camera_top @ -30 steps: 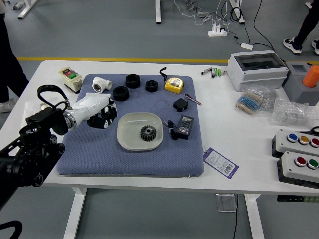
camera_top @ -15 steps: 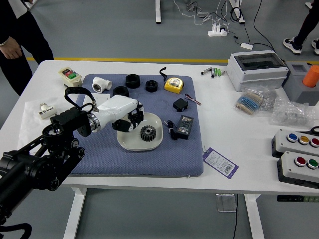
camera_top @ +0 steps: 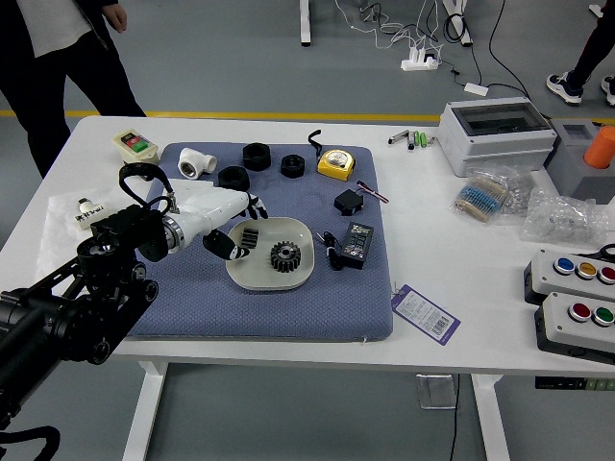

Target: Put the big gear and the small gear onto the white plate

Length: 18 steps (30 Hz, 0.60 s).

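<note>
Fingers (camera_top: 222,246) apart on left hand (camera_top: 200,213), over left side of white plate (camera_top: 269,286); 1 gear (camera_top: 250,238) between them, probably resting on the plate, another toothed gear (camera_top: 285,256) just right of its middle. Purple-edged tag (camera_top: 426,314) with barcode, beside blue mat (camera_top: 240,315), print too small to read.

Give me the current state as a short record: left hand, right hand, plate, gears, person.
Left hand: over the plate's left side, fingers spread, gripping nothing
Right hand: out of view
White plate: on the blue mat
Toothed gear: on the plate, right of its middle
Second gear: at the plate's left part, between the left hand's thumb and fingers; contact unclear
Person: far left, one hand away from the table
</note>
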{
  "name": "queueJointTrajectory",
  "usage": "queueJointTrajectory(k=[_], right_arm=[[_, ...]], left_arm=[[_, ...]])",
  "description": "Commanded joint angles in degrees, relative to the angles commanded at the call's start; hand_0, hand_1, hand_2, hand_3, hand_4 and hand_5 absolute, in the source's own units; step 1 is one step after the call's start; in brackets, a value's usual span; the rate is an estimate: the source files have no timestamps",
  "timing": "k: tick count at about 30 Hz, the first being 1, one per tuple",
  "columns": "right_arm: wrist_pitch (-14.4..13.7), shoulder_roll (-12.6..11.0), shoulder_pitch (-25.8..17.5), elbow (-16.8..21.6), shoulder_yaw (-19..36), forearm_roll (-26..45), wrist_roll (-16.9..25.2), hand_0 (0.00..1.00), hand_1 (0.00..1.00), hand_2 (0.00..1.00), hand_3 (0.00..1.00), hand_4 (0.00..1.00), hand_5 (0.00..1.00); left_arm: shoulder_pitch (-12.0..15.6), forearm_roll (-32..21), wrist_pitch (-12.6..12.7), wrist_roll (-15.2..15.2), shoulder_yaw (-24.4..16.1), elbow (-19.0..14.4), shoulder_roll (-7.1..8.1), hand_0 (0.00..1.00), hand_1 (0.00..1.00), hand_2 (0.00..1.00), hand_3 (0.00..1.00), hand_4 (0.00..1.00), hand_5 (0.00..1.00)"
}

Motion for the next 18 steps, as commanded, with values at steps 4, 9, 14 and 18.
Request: queueJointTrajectory(k=[4,9,14,18], right_arm=[[0.0,0.0,0.0,0.0,0.0,0.1,0.0,0.699,0.718,0.766,0.577,0.797,0.646],[0.0,0.0,0.1,0.0,-0.1,0.1,0.0,0.700,0.716,0.765,0.577,0.797,0.645],[0.0,0.0,0.1,-0.1,-0.3,0.0,0.0,0.699,0.716,0.765,0.577,0.797,0.645],[0.1,0.0,0.1,-0.1,-0.3,0.0,-0.1,0.698,0.716,0.765,0.577,0.797,0.645]], left_arm=[[0.3,0.0,0.0,0.2,-1.0,-0.8,0.09,0.680,0.774,0.828,0.794,0.998,0.093],[1.5,0.0,1.7,0.4,-4.5,-3.3,0.41,0.696,0.781,0.834,0.799,0.998,0.098],[4.1,0.0,3.8,-0.1,-10.1,-5.7,0.67,0.720,0.787,0.847,0.802,0.998,0.090],[7.5,0.0,4.6,-0.6,-16.1,-7.0,0.47,0.681,0.748,0.825,0.706,0.830,0.142]])
